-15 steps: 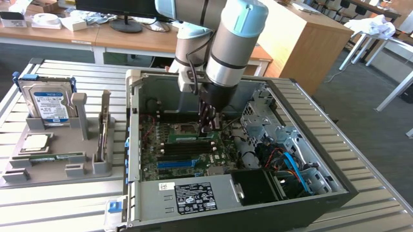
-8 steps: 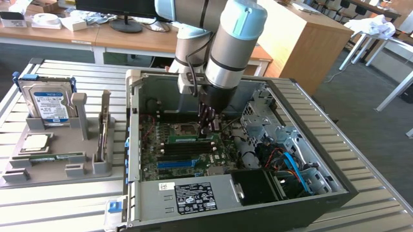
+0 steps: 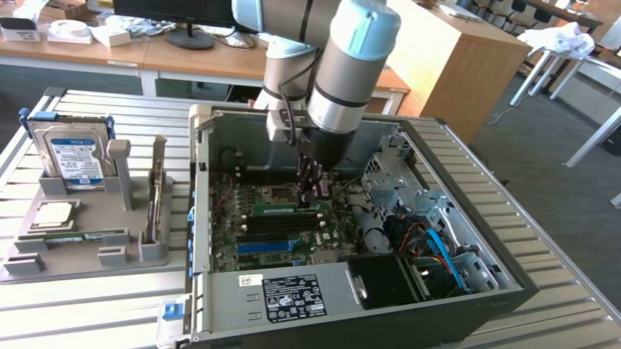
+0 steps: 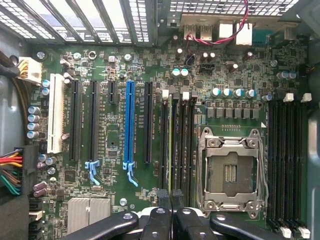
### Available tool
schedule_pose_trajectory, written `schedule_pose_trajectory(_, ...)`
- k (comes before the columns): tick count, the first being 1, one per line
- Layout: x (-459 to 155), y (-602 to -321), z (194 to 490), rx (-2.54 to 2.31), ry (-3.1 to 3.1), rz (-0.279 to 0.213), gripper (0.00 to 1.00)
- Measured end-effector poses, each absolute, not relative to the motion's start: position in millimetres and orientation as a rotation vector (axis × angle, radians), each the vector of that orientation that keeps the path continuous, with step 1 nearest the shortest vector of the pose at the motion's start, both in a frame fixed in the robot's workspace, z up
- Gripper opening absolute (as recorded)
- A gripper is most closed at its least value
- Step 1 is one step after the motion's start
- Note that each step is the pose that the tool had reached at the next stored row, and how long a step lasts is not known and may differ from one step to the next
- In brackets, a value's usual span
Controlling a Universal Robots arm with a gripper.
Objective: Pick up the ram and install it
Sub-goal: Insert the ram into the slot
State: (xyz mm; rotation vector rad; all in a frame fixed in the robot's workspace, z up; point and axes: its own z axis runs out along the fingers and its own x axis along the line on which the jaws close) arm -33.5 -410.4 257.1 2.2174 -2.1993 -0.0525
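Note:
The ram (image 3: 283,208) is a thin green stick on edge above the memory slots of the motherboard (image 4: 115,145) inside the open computer case (image 3: 456,225). In the wrist view the ram (image 4: 170,145) shows edge-on as a thin yellow-green line between the black slots, beside the bare processor socket (image 4: 230,172). My gripper (image 3: 312,193) reaches down into the case, and its fingers are down at the ram. The gripper (image 4: 170,196) has its tips at the ram's top edge, between its two ends. Whether they press on it I cannot tell.
In the exterior view's left, a grey holder (image 3: 87,254) carries a hard drive (image 3: 73,156), a square silver processor (image 3: 54,213) and another green stick (image 3: 73,236). Drive cages and cables (image 3: 427,240) crowd the case's right side. A power supply (image 3: 281,294) lies along its near edge.

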Motion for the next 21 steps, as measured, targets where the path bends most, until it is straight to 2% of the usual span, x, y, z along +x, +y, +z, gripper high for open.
schedule_pose_trajectory(21, -34.1, -411.9, 254.5, 2.217, -2.199, -0.052, 0.11)
